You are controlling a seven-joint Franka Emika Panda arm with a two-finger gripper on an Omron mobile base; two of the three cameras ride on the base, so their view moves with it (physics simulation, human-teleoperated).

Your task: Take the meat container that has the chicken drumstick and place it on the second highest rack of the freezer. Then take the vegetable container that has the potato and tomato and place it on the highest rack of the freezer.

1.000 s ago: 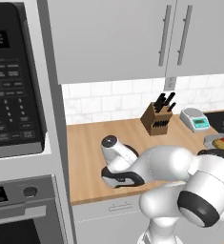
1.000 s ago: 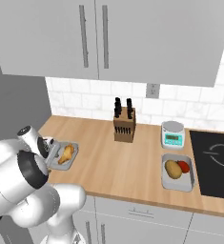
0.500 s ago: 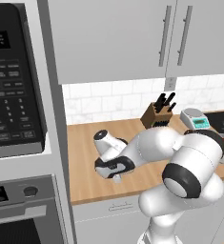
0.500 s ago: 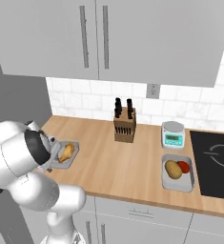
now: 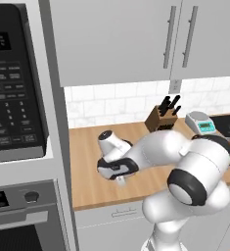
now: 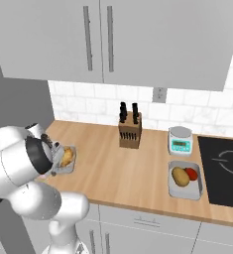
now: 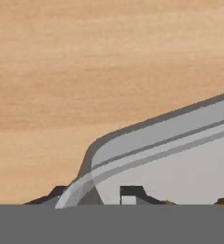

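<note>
The meat container (image 6: 73, 159), a shallow grey tray, sits at the left end of the wood counter with the golden-brown chicken drumstick (image 6: 66, 157) in it. My gripper (image 7: 94, 195) is down at the tray's near corner. One fingertip stands outside the grey rim (image 7: 147, 138) and the other inside, with the jaws drawn in on it. In the left base view my own arm covers the tray, and the gripper (image 5: 118, 177) points down at the counter. The vegetable container (image 6: 197, 191) holds the potato (image 6: 180, 176) and the tomato (image 6: 191, 173) beside the cooktop. The freezer and its racks are out of view.
A knife block (image 6: 130, 130) and a small scale (image 6: 180, 140) stand at the back of the counter. The black cooktop (image 6: 224, 168) lies at the right. A microwave (image 5: 13, 83) and an oven (image 5: 23, 215) fill the tall column left of the counter. Upper cabinets hang overhead.
The arm has swung left and down to the meat container. The jaws have gone from wide apart to drawn in on the tray's rim. The tray has shifted a little to the left.
</note>
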